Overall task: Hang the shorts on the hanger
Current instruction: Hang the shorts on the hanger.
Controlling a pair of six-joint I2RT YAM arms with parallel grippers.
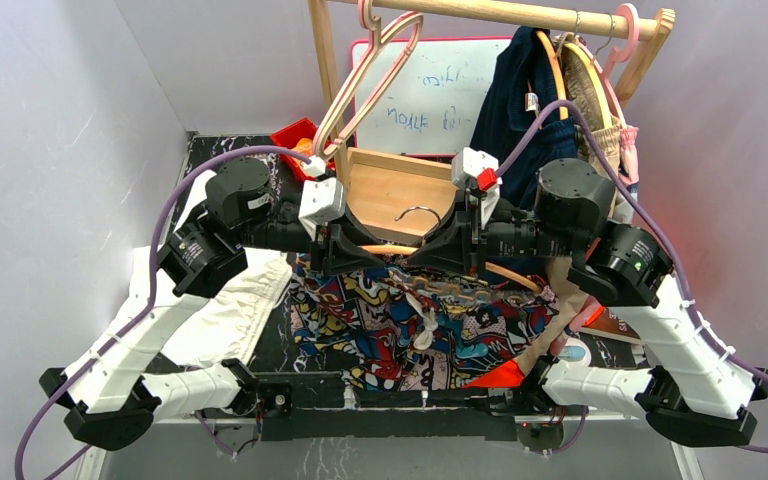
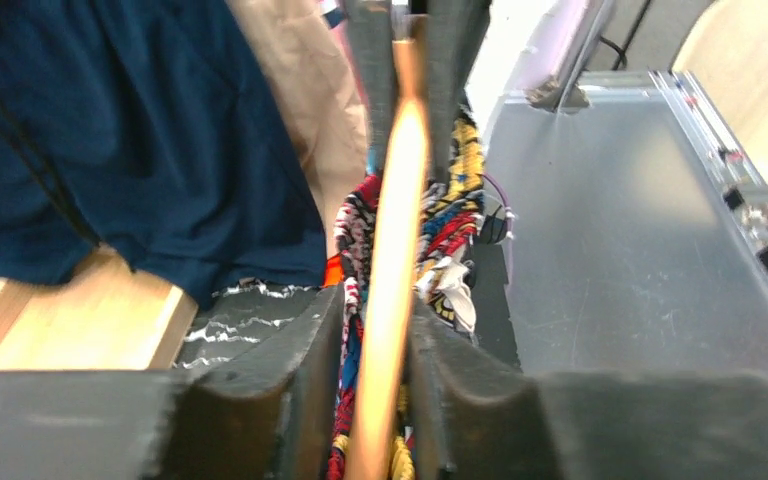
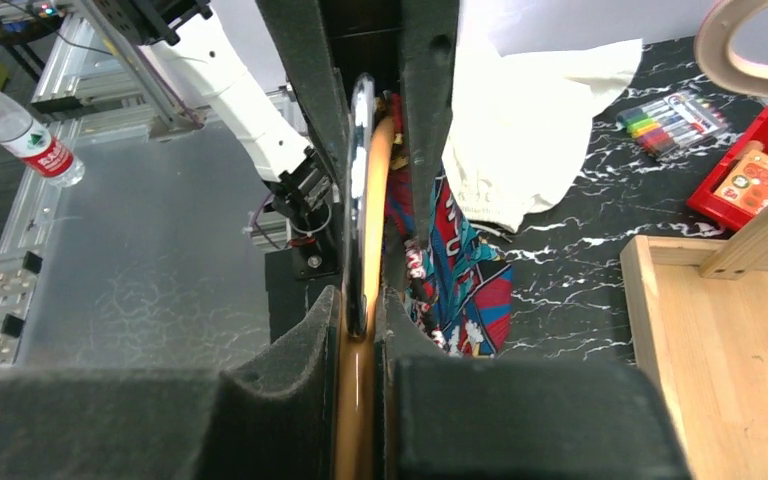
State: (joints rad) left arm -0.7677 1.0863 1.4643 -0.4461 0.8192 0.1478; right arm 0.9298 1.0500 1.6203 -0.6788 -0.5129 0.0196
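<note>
Now left fingers (image 2: 290, 385) are closing on the hanger and right fingers (image 3: 295, 385) clamp it, with the shorts (image 1: 410, 330) bunched beneath, so next probably calls for lifting evenly without fabric slipping.

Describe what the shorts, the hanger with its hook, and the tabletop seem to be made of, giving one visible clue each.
The shorts: thin fabric, probably cotton or polyester; it creases and drapes, matte comic print. The hanger: light-orange, smooth, slightly glossy; plastic or coated wood, hard to tell. The hook: bare metal wire, silvery shine. The tabletop: black marble look with white veins, possibly a printed surface.
</note>
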